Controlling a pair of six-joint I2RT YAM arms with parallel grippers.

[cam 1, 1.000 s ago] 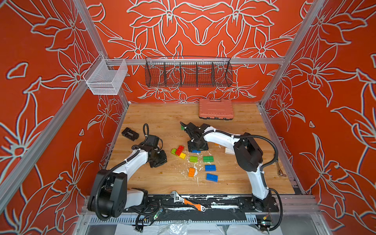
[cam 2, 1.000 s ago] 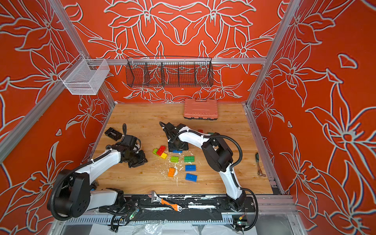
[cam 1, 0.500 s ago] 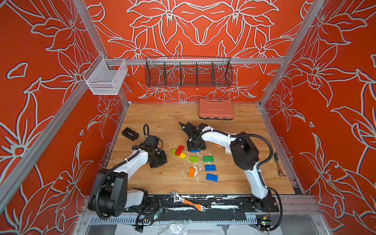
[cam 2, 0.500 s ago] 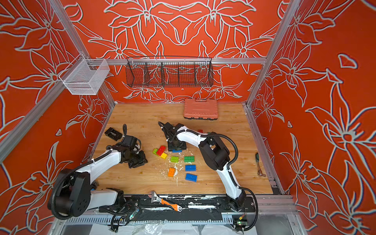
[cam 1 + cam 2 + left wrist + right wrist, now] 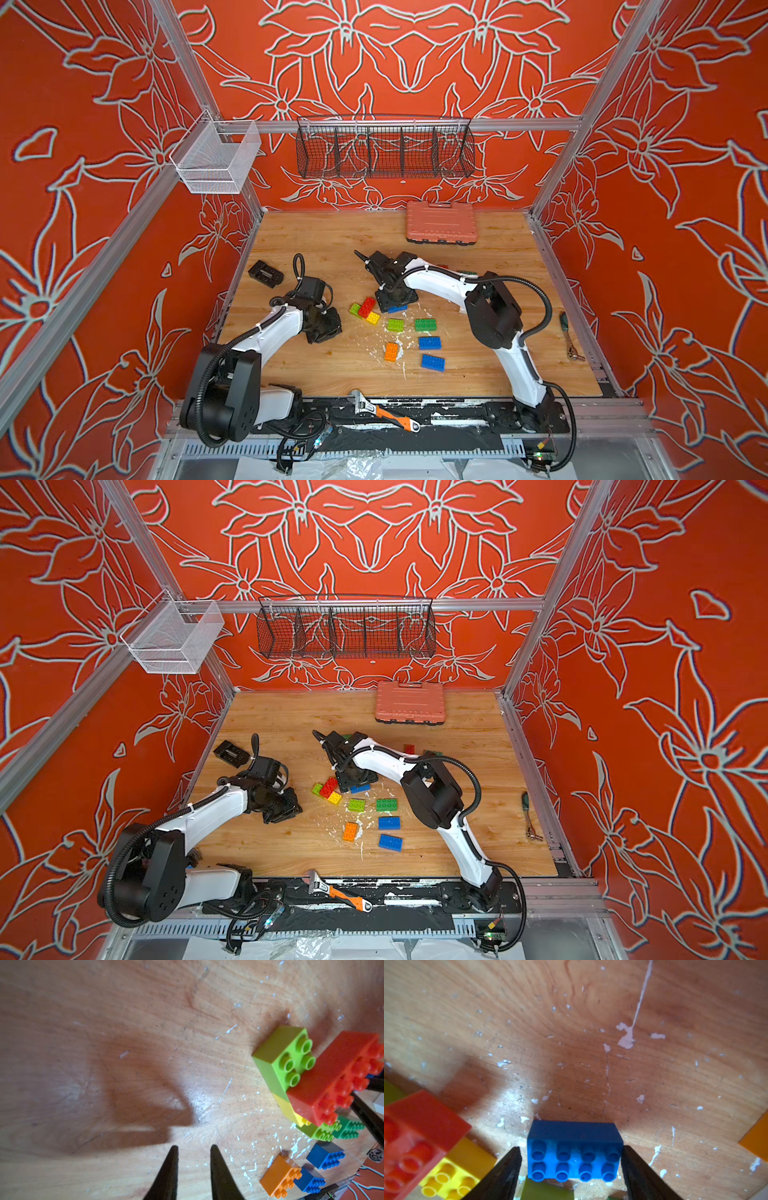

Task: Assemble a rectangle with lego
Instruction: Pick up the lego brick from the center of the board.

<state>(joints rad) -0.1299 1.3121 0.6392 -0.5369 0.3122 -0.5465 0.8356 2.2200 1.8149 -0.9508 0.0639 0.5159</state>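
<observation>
My right gripper (image 5: pixel 571 1147) is open and points down over a blue 2x4 lego brick (image 5: pixel 574 1153) that rests on the wooden table. One finger touches an end of the brick and the other stands a little off it. In a top view the brick (image 5: pixel 397 308) peeks out under that gripper (image 5: pixel 395 297). Right beside it a red brick (image 5: pixel 366 306) sits on lime and yellow bricks. Lime (image 5: pixel 395 324), dark green (image 5: pixel 424 324), orange (image 5: pixel 391 351) and two blue bricks (image 5: pixel 429 343) lie loose nearer the front. My left gripper (image 5: pixel 194 1147) hovers open and empty over bare wood, left of the cluster (image 5: pixel 326 328).
A salmon tool case (image 5: pixel 441 221) lies at the back. A small black block (image 5: pixel 266 273) sits at the left edge. A wrench (image 5: pixel 384 413) lies on the front rail and a small ratchet tool (image 5: pixel 569 336) at the right edge. A red brick (image 5: pixel 410 749) lies behind the right arm.
The right arm's elbow has shifted a little to the left while its gripper stays over the blue brick. The left arm has not moved.
</observation>
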